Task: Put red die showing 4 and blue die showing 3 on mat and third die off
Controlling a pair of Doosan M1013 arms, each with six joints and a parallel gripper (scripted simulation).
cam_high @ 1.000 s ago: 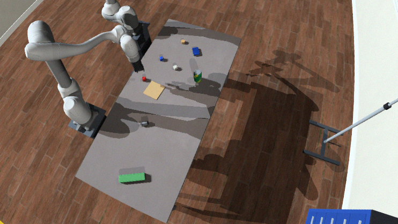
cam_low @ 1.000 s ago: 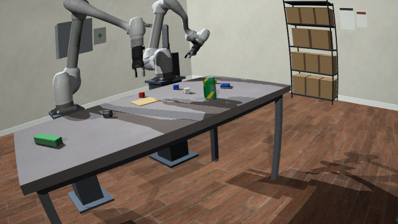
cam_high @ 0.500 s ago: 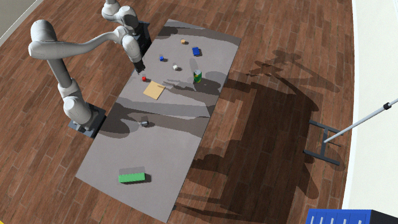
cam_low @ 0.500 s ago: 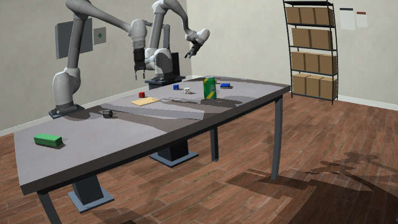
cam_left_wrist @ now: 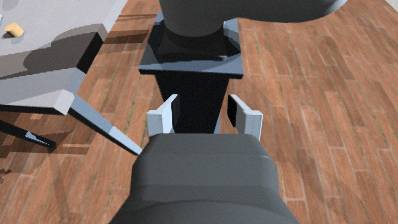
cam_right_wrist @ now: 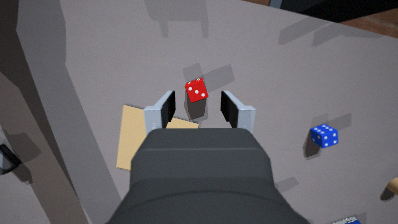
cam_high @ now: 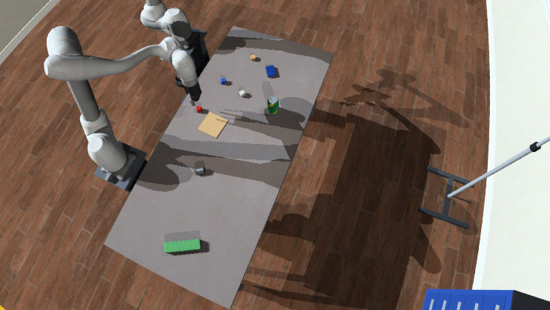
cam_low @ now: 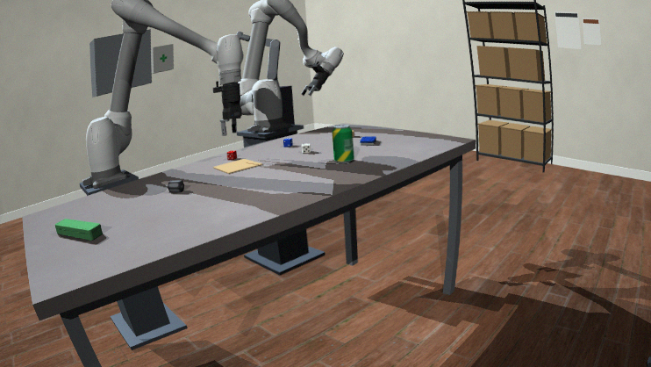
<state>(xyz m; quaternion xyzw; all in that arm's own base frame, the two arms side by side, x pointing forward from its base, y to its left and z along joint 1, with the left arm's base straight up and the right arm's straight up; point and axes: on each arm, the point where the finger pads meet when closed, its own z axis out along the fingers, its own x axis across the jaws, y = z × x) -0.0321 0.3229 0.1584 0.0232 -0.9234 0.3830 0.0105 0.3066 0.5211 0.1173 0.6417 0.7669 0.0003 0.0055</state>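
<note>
- Right gripper (cam_high: 195, 101) (cam_low: 228, 132) (cam_right_wrist: 198, 97): we find it open and unloaded, above the red die (cam_high: 199, 109) (cam_low: 231, 155) (cam_right_wrist: 196, 91). Descending off-centre or askew could, we judge, tip the die or pinch its edges.
- Mat (cam_high: 213, 124) (cam_low: 237, 166) (cam_right_wrist: 131, 137): the red die lies beside it, off it. Releasing too near the border could leave a die overhanging. The gripper body hides part of the mat in the right wrist view.
- Blue die (cam_high: 223, 81) (cam_low: 288, 142) (cam_right_wrist: 324, 136): off the mat; a wrong turn could follow from misreading pips, too small to confirm from above.
- White die (cam_high: 242, 93) (cam_low: 305, 147): off the mat, outside the right wrist view.
- Left gripper (cam_low: 306, 92) (cam_left_wrist: 203, 100): open, empty, well apart from the dice.
</note>
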